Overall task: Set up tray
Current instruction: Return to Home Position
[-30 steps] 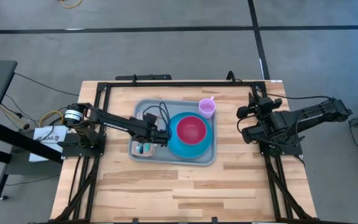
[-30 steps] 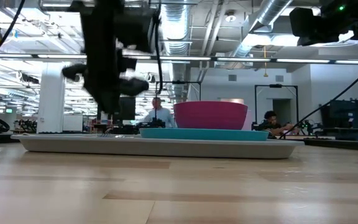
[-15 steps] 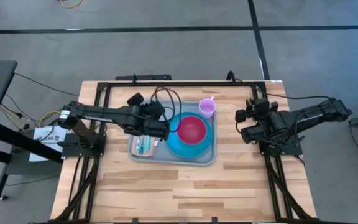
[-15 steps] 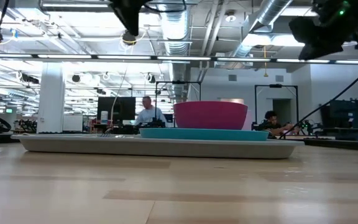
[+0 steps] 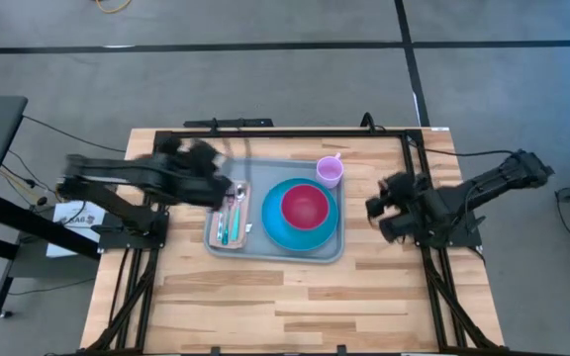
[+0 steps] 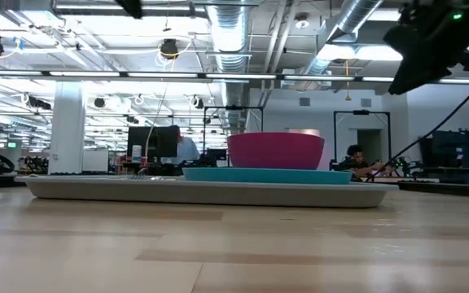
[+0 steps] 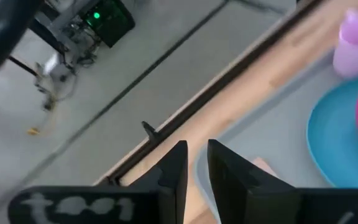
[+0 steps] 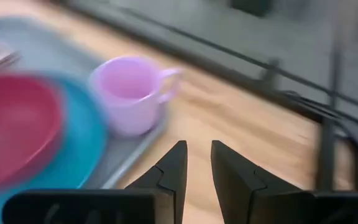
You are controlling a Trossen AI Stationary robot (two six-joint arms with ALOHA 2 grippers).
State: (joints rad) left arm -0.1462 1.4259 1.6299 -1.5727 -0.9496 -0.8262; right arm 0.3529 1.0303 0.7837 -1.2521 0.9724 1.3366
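The pale grey-blue tray (image 5: 265, 174) lies flat on the wooden table, also visible in the low view (image 6: 202, 191). On it sit a bright-blue plate (image 5: 270, 222) carrying a magenta bowl (image 5: 305, 206), a lilac cup (image 5: 330, 171) at the far right corner, and cutlery (image 5: 232, 216) on a beige napkin at the left end. My left gripper (image 5: 222, 188) hovers blurred above the tray's left end, slightly open. My right gripper (image 5: 374, 212) hangs right of the tray, slightly open, with the cup (image 8: 132, 93) ahead of it.
A black frame rail (image 5: 285, 132) runs along the table's far edge and down both sides. Bare wood (image 5: 285, 307) stretches between the tray and the near edge. In the low view, people sit at desks in the room behind (image 6: 357, 163).
My left gripper has risen from the tray's left end and drawn back toward the table's left edge, uncovering the cutlery on the napkin. My right arm has shifted a little toward the near edge and the tray. Tray, plate, bowl and cup have stayed put.
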